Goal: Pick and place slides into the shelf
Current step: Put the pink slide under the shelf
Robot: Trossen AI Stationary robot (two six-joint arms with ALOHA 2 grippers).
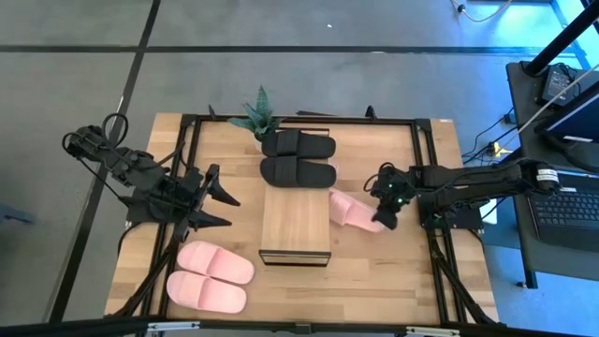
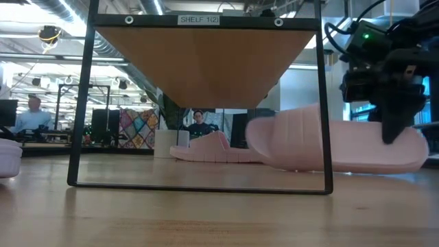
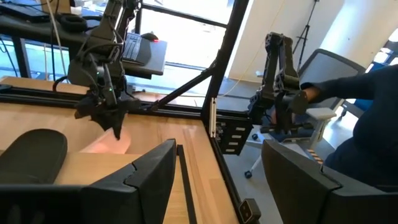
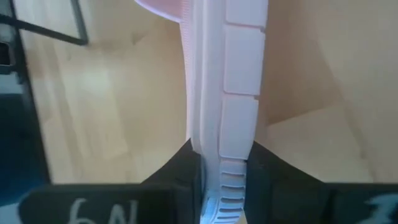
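Pale pink slide [image 1: 354, 212], ridged edge clamped by right pincer [image 1: 386, 217].

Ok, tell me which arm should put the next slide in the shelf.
Right. The right gripper is already shut on a pink slide just beside the shelf. The left gripper hangs open on the shelf's other side, holding nothing.

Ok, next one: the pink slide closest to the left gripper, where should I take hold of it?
Probably the wide strap, from straight above. That pink slide lies flat, sole down, with its partner close along one long side, so pinching across the sole looks blocked. The strap is the raised part; the open left gripper could slip one of its fingers under it.
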